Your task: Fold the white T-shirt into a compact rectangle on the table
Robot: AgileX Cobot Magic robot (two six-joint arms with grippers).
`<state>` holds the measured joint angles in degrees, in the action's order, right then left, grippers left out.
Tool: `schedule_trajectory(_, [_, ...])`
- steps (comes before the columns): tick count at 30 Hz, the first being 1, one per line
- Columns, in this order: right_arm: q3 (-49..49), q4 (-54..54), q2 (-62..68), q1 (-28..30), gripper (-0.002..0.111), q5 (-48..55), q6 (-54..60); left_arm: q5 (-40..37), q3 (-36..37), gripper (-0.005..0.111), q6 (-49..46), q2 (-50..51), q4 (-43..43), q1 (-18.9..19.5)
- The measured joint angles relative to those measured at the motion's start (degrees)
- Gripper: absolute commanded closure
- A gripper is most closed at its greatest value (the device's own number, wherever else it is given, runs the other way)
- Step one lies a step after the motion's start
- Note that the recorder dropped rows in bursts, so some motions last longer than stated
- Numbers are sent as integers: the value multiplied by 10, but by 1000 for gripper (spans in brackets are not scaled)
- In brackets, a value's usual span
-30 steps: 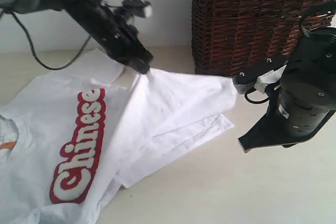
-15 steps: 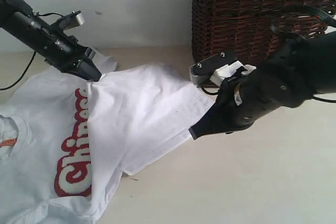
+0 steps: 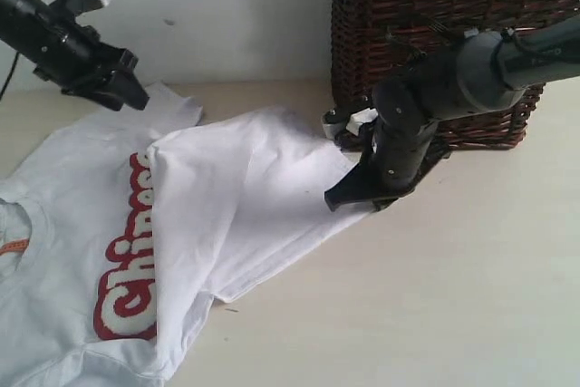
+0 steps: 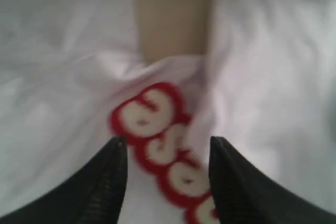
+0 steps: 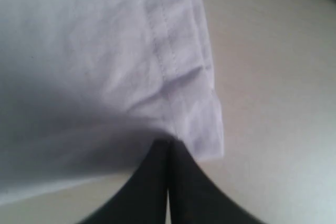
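Note:
The white T-shirt (image 3: 245,188) lies on the table (image 3: 435,296), its lower part folded over and covering part of the red "Chinese" lettering (image 3: 127,287). My left gripper (image 3: 131,97) hovers open above the shirt's far left edge. In the left wrist view the open left gripper (image 4: 165,142) frames the red letters (image 4: 157,129), with nothing between its fingers. My right gripper (image 3: 333,198) is shut, its tip against the folded shirt's right hem. The right wrist view shows the shut right gripper (image 5: 169,142) meeting the stitched hem corner (image 5: 199,124), with no cloth visibly between the jaws.
A dark brown wicker basket (image 3: 435,33) stands at the back right, just behind my right arm. An orange neck tag (image 3: 11,249) shows at the far left. A pale wall runs along the back. Bare table (image 5: 273,77) stretches to the right of the hem.
My left gripper let go of the folded edge, opened and drew back and to the left. The right arm swung left to the hem. The fold now rests flat.

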<state>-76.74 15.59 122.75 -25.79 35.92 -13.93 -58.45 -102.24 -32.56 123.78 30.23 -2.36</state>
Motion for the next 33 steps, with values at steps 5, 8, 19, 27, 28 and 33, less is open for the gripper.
schedule_trajectory(5, [-1,5,1,2,108,25,12,40,53,59,72,12,-143,7])
schedule_trajectory(8, [13,6,-7,2,108,44,16,44,59,64,88,35,-152,7])
schedule_trajectory(19, [95,-31,-84,2,108,4,49,62,64,75,101,75,-153,7])
schedule_trajectory(27, [-40,-133,20,2,108,-5,107,64,64,75,93,16,-133,7])
schedule_trajectory(28, [-51,-132,25,2,108,11,107,66,66,75,93,17,-133,7])
schedule_trajectory(33, [-24,-98,6,2,108,56,108,73,68,75,91,48,-135,7])
